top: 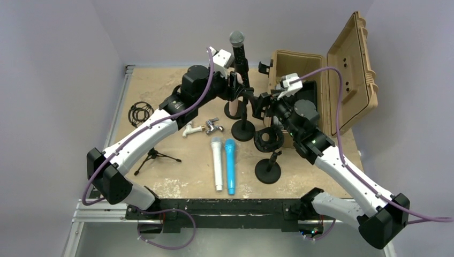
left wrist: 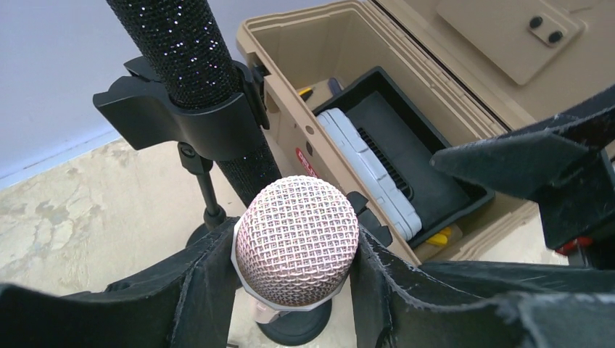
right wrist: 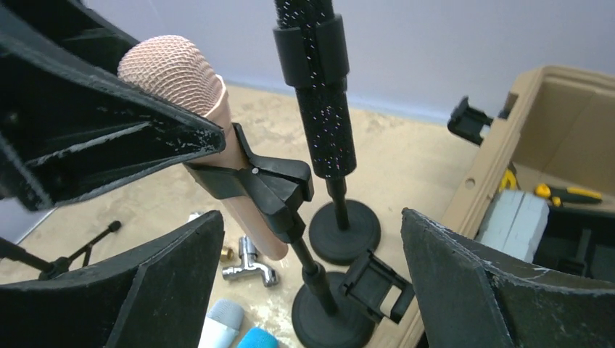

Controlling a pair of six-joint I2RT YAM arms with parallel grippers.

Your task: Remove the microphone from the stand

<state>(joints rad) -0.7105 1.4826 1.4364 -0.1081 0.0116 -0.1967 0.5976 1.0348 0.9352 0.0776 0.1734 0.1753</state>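
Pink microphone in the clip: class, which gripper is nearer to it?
Left. The left gripper is closed on the pink microphone's body, just below the mesh head. The right gripper stands open off to the side, not touching it.

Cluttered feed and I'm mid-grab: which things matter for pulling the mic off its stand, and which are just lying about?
Job: pink mic, stand, left claw shut on the mic, right claw open beside it.
Lying about: black mic, white mic, blue mic, taps, tripod, case.
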